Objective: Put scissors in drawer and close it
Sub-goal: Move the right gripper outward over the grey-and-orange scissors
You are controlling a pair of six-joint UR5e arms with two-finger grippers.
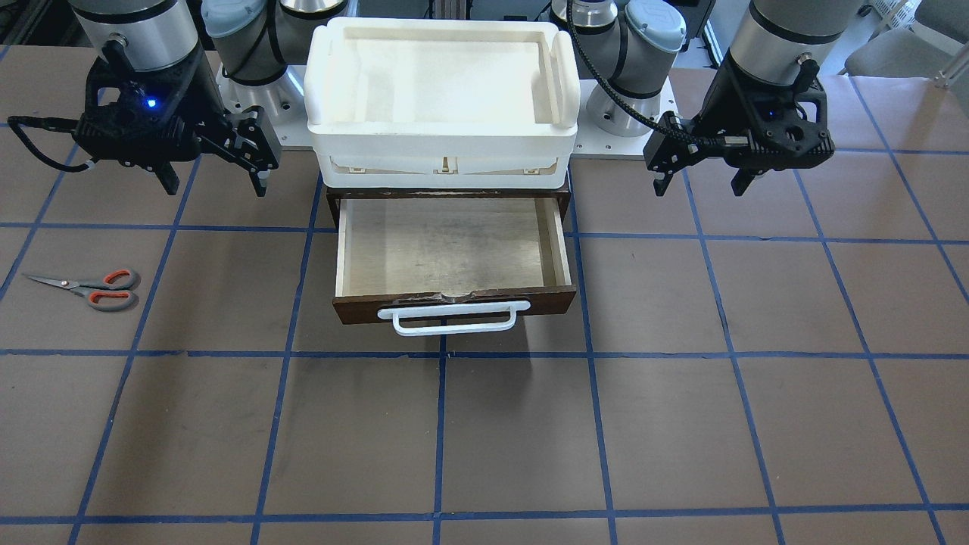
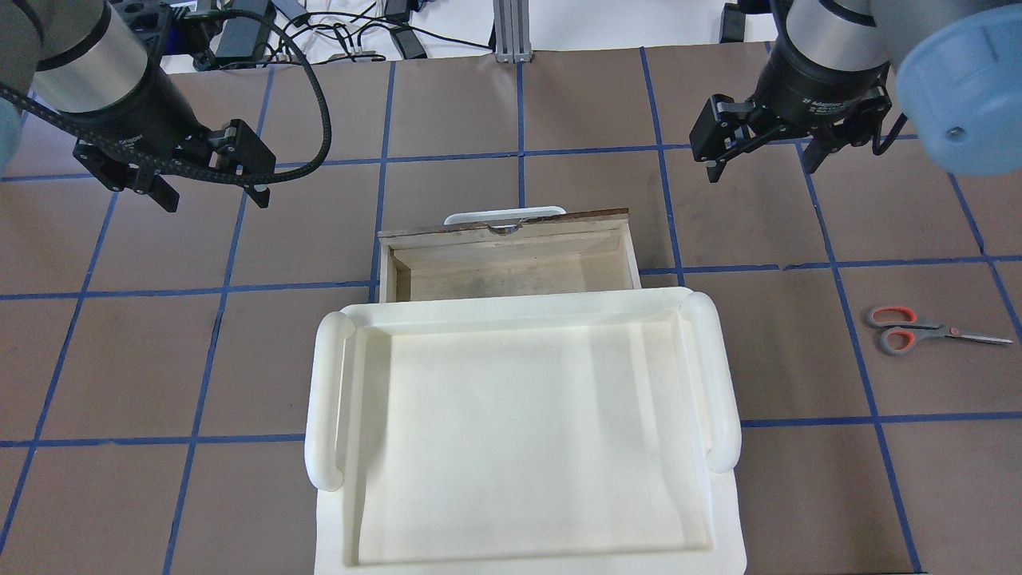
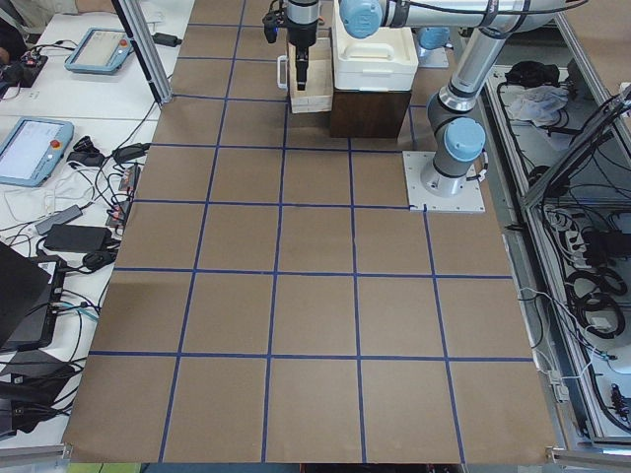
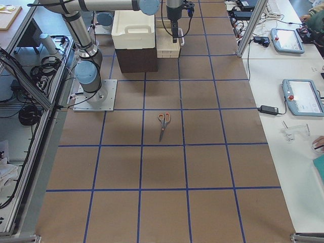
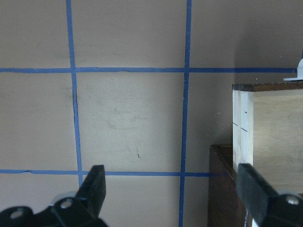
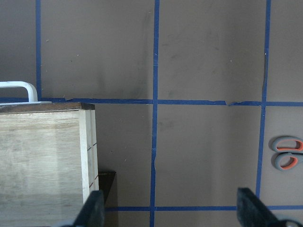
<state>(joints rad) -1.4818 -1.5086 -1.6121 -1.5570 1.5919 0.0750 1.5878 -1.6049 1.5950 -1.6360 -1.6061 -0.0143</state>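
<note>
The scissors [image 1: 87, 288], orange-and-grey handled, lie flat on the table on my right side, also in the overhead view [image 2: 918, 329] and right wrist view [image 6: 286, 152]. The wooden drawer [image 1: 454, 257] stands pulled open and empty, its white bar handle [image 1: 454, 318] facing away from me; it shows in the overhead view [image 2: 511, 267]. My right gripper [image 1: 214, 185] hovers open and empty between drawer and scissors, also seen overhead [image 2: 762, 169]. My left gripper [image 1: 699, 185] hovers open and empty on the drawer's other side, also seen overhead [image 2: 214, 201].
A white plastic tray [image 1: 443, 136] sits on top of the dark cabinet that holds the drawer; its rim shows in the overhead view [image 2: 327, 399]. The brown table carries a blue tape grid. The arm bases stand behind the cabinet.
</note>
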